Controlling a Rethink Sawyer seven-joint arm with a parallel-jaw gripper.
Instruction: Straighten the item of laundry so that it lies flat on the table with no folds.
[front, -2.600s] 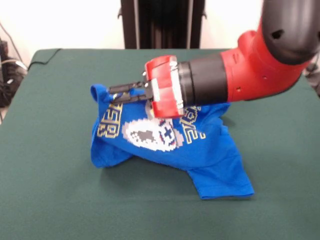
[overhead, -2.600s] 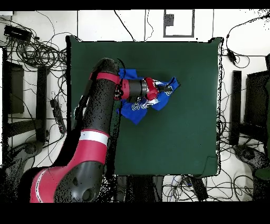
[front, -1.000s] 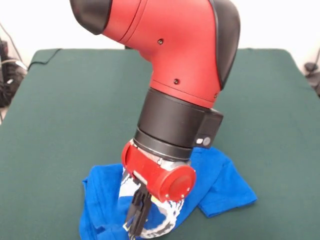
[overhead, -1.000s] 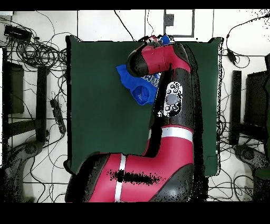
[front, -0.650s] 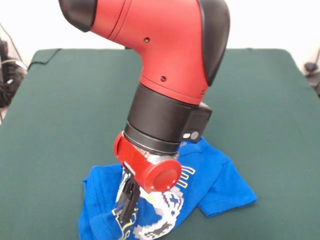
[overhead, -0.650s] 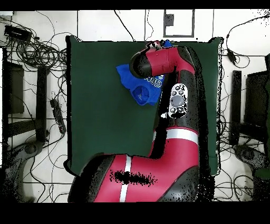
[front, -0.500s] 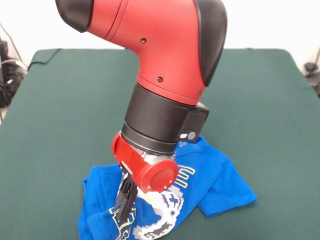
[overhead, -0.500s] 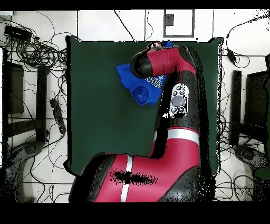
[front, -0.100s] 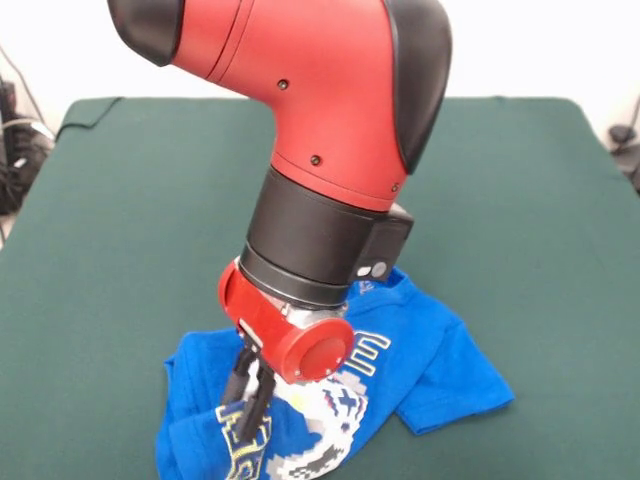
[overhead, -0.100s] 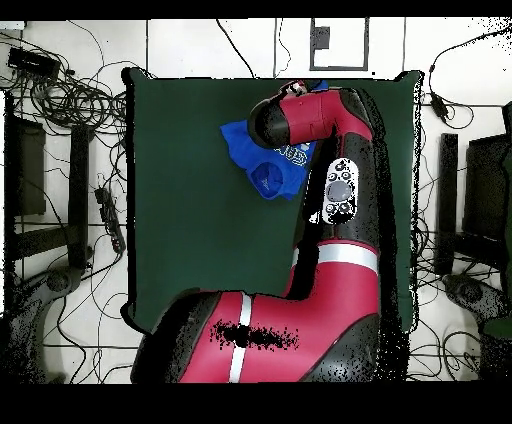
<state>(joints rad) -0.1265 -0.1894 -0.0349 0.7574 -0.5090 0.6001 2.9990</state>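
My jaws are pointing down at the T-shirt near the front edge of the worktop, and they look spread apart now, one finger on either side of a little gap, with the tips right at the yellow-and-white pixel lettering, not pinching any fabric that I can make out. Just beside them is the white-grey controller print, kinda rumpled. The shirt's bright blue and definitely not flat: it's bunched under my wrist, one sleeve sticking out flat to the side, the rest folded over on itself and running off the bottom of the front view. My red wrist cap and the black collar above it hang right over the middle of the shirt, so a good chunk is hidden. From overhead, the T-shirt sits toward the far edge of the green worktop, with my arm stretched across and covering part of it.
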